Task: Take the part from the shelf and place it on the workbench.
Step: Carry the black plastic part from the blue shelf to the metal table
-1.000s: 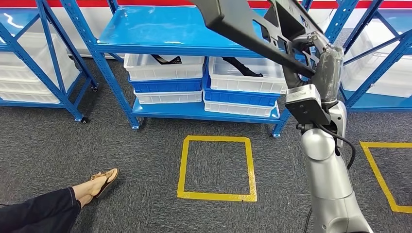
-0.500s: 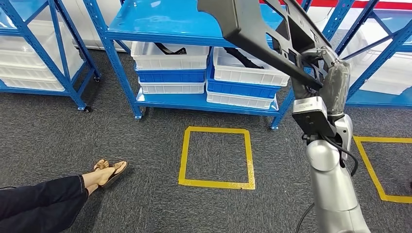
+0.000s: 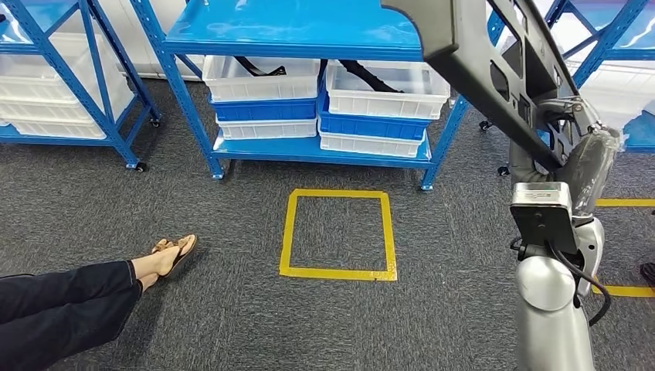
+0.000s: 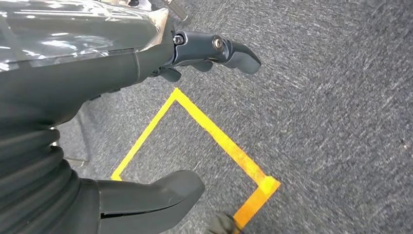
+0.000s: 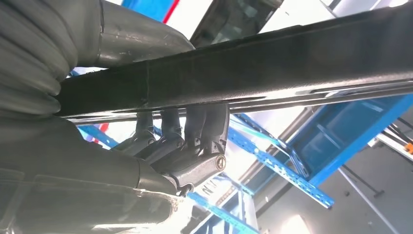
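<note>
Gripping the dark part point(image 3: 494, 62), the right hand point(image 3: 575, 143) sits farther right as the view has turned.

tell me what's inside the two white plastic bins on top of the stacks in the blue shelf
Each top white bin, left and right, holds a black part; the shelf board hides the rest.

Matt dark plastic part point(image 3: 494, 58), glossy blue metal shelf point(image 3: 293, 31), rough grey carpet point(image 3: 232, 325), translucent plastic bins point(image 3: 386, 81)
</note>
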`<state>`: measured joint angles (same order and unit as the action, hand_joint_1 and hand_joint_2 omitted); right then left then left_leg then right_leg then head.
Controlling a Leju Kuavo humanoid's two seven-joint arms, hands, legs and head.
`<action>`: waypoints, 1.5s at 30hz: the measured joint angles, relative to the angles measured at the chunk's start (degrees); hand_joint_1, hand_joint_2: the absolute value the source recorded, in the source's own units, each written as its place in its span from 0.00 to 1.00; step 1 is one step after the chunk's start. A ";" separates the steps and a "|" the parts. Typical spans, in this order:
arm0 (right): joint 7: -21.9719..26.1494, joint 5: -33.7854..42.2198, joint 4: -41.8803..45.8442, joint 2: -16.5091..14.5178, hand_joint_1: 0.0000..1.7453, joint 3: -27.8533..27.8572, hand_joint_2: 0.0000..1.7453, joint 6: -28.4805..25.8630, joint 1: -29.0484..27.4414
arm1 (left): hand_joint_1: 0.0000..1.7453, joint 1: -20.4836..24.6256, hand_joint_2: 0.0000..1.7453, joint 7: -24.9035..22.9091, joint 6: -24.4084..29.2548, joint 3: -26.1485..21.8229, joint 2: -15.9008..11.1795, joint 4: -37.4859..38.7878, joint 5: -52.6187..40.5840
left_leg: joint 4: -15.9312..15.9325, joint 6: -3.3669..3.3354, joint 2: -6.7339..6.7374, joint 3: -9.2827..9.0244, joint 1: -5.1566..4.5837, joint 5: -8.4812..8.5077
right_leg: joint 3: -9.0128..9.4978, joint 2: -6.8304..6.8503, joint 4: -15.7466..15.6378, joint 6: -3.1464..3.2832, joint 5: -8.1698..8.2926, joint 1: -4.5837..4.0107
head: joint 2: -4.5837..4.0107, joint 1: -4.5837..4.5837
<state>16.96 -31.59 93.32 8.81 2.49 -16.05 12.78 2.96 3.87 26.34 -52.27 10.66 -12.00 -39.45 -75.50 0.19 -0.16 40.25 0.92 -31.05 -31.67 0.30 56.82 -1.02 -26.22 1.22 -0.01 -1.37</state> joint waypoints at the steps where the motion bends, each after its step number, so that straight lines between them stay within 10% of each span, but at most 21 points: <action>1: 0.20 0.27 -0.01 0.08 1.00 0.25 1.00 0.21 0.11 | 0.00 0.02 1.00 0.43 0.00 -0.01 0.02 0.00 0.15 | 1.88 0.07 0.00 -2.21 0.21 1.63 | -0.99 -0.01 0.47 -0.25 0.46 0.03 | 0.00 0.01; 5: 0.70 0.85 -0.11 0.34 1.00 0.75 1.00 0.49 1.12 | 0.00 0.37 1.00 1.37 0.02 -0.01 0.28 0.02 0.38 | 15.50 -0.16 -0.49 -11.63 0.16 -0.17 | -3.64 0.02 2.05 -1.85 2.07 -0.15 | -0.01 -0.16; 8: 0.88 1.00 -0.50 0.47 1.00 0.74 1.00 0.51 1.34 | 0.00 0.31 1.00 1.43 0.22 0.00 0.44 0.06 0.37 | 16.77 -1.97 -0.34 -10.39 -0.45 0.87 | -5.04 0.04 2.24 -3.04 2.79 0.07 | -0.01 -0.24; 12: 1.19 1.51 -1.36 0.86 1.00 0.74 1.00 0.48 1.31 | 0.00 0.21 1.00 1.38 1.27 -0.07 0.38 0.07 0.35 | 17.01 -3.80 0.19 -6.78 -0.70 4.21 | -8.20 -0.08 11.81 -2.08 -5.93 0.24 | 0.00 -0.50; 14: 1.40 1.94 -1.81 1.02 1.00 0.73 1.00 0.47 1.36 | 0.00 0.22 1.00 1.38 1.68 -0.06 0.44 0.07 0.38 | 16.94 -3.83 0.29 -4.66 -0.93 5.86 | -8.18 -0.10 17.54 -2.86 -7.08 0.21 | 0.00 -0.52; 17: 1.53 2.11 -2.36 1.09 1.00 0.72 1.00 0.47 1.59 | 0.00 0.23 1.00 1.38 1.96 -0.08 0.56 0.08 0.43 | 16.83 -3.50 0.35 -1.73 -1.07 8.31 | -2.00 -0.12 13.55 -4.33 -3.49 0.19 | 0.00 -0.50; 19: 1.57 2.11 -2.51 1.15 1.00 0.69 1.00 0.46 2.07 | 0.00 0.26 1.00 1.38 1.99 -0.09 0.68 0.08 0.44 | 16.81 -2.96 0.30 -0.73 -1.20 9.77 | 5.10 -0.11 3.86 -3.38 -4.99 -0.29 | 0.00 -0.48; 21: 1.61 2.11 -2.59 1.23 1.00 0.67 1.00 0.46 2.51 | 0.00 0.25 1.00 1.39 2.04 -0.10 0.78 0.08 0.44 | 17.16 -2.35 0.29 -0.59 -1.24 11.05 | 8.13 -0.14 -1.55 -2.05 -7.05 -0.91 | 0.00 -0.45; 24: 1.62 2.13 -2.89 1.21 1.00 0.60 1.00 0.48 2.96 | 0.00 0.07 1.00 1.46 2.28 -0.16 0.83 0.08 0.64 | 16.81 -1.24 0.16 0.08 -0.92 10.15 | 6.78 -0.08 -1.86 -0.30 -5.67 -0.31 | 0.00 -0.34; 27: 1.60 2.12 -3.30 1.02 1.00 0.45 1.00 0.55 3.87 | 0.00 0.00 1.00 1.85 2.50 -0.25 0.86 0.08 0.96 | 8.44 -0.41 -0.01 2.36 -0.49 1.64 | 4.88 -0.02 -1.89 0.90 -3.60 0.10 | 0.00 -0.11; 29: 1.60 2.12 -3.71 0.97 1.00 0.37 1.00 0.65 4.53 | 0.00 0.06 1.00 2.29 2.37 -0.26 0.87 0.07 1.04 | 1.72 0.15 -0.01 3.41 -0.13 0.02 | 3.65 0.00 -1.77 0.65 -2.42 0.11 | -0.01 -0.08; 31: 1.60 2.11 -4.20 0.96 1.00 0.29 1.00 0.76 4.90 | 0.00 0.08 1.00 2.80 2.10 -0.27 0.85 0.06 1.25 | 1.55 0.61 0.01 1.24 0.39 2.63 | 2.41 0.03 -1.39 0.06 -1.58 0.31 | -0.01 -0.07; 34: 1.60 1.89 -4.97 0.93 1.00 0.21 1.00 0.82 6.09 | 0.00 0.23 1.00 3.53 1.96 -0.45 0.96 0.04 1.61 | 12.24 1.14 -0.14 -6.82 0.88 3.78 | 0.64 0.07 0.11 -0.82 -1.23 0.43 | -0.01 -0.07; 39: 1.62 1.02 -7.77 0.68 1.00 -0.69 1.00 0.82 9.72 | 0.00 0.77 1.00 3.93 2.45 -1.15 1.17 0.04 1.97 | 16.68 -1.29 -0.27 -7.74 0.38 2.85 | -1.89 -0.01 1.75 -2.80 -0.89 0.32 | 0.00 -0.30; 45: 1.63 -1.64 -12.92 0.19 1.00 -2.92 1.00 0.15 13.83 | 0.00 0.95 1.00 3.96 3.10 -2.37 1.44 0.04 3.20 | 16.88 -2.96 -0.43 -5.58 -0.26 4.89 | -7.96 -0.08 17.43 -2.15 -8.12 0.28 | -0.01 -0.60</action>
<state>18.59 -33.23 80.40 8.99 -0.43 -15.91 26.61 3.91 7.82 29.44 -54.64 12.10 -11.96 -36.25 -58.62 -2.78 -0.59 34.67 0.66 -26.15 -39.63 0.22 74.25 -3.16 -34.34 1.50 -0.02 -1.97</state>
